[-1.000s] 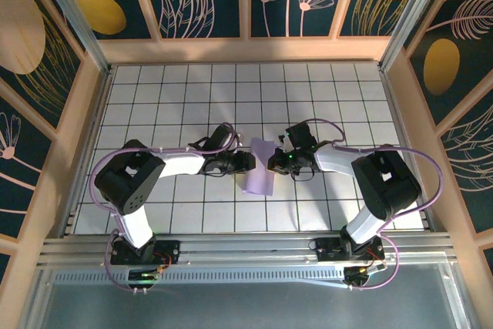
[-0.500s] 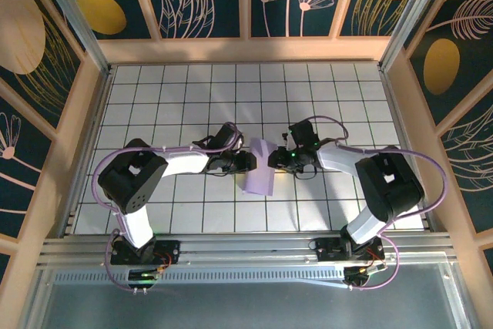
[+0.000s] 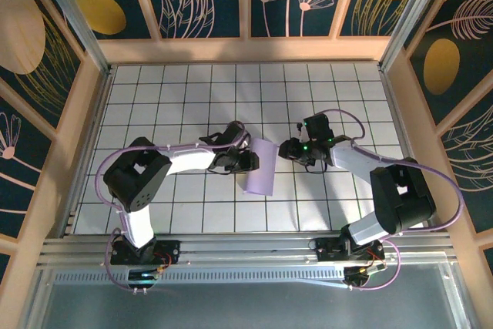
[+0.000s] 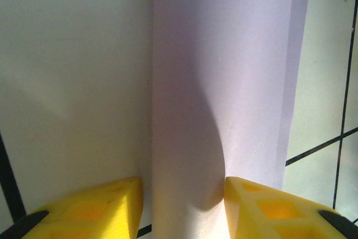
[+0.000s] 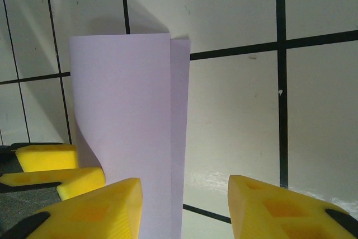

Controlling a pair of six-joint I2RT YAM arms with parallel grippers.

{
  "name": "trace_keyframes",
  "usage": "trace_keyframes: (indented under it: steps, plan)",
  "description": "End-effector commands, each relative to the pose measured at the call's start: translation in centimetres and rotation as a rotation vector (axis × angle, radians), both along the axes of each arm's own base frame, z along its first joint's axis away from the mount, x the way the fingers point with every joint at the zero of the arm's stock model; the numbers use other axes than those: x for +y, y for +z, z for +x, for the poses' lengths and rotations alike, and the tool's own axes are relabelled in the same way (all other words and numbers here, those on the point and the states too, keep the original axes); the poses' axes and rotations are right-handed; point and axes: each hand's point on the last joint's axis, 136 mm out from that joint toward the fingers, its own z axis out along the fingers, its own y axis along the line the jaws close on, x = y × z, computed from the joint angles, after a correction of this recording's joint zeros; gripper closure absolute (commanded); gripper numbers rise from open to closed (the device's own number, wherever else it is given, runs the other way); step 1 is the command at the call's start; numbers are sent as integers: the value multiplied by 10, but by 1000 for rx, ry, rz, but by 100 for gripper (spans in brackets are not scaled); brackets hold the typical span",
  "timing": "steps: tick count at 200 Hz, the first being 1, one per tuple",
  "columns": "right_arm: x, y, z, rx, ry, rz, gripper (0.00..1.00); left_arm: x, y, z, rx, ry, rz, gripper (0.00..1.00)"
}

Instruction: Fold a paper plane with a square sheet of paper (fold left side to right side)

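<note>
Left tool (image 3: pixel 248 162) sits right at the left long edge of the paper (image 3: pixel 260 169). Its fingers (image 4: pixel 100 205) are partly apart, with the rounded fold running up between them. Can't tell whether they actually bear on it or just straddle it. Right tool (image 3: pixel 286 149) is open and empty, just off the paper's right side near its far end, not touching. The paper lies about mid-table (image 3: pixel 192 98), a bit nearer the near edge than the far one. It's doubled over into a narrow strip, long axis running from near edge to far edge with the far end tipped slightly right. The fold side faces the left arm and looks puffed up, not creased flat. The free edges face the right arm. In the right wrist view the two layers don't quite line up, with a sliver of the lower layer showing past the upper. My read: the half-fold is laid over but not yet set. Next step is probably a press along the strip's length. The left tool is nearer the fold line, and the right tool is placed to pin the free edges. Main risk is the loose top layer springing back or skewing.
</note>
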Motion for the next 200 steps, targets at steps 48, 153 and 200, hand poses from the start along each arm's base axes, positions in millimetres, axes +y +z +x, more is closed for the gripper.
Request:
trace_keyframes:
  steps: [48, 153, 200]
  plan:
    - [-10, -5, -6, 1, -4, -33, 55, -13, -32, -19, 63, -85, 108, 54]
    - [-9, -7, -8, 8, 0, -23, 55, -16, -34, -20, 65, -110, 129, 53]
    - [-9, -8, -8, 10, 2, -22, 55, -18, -36, -22, 71, -123, 139, 52]
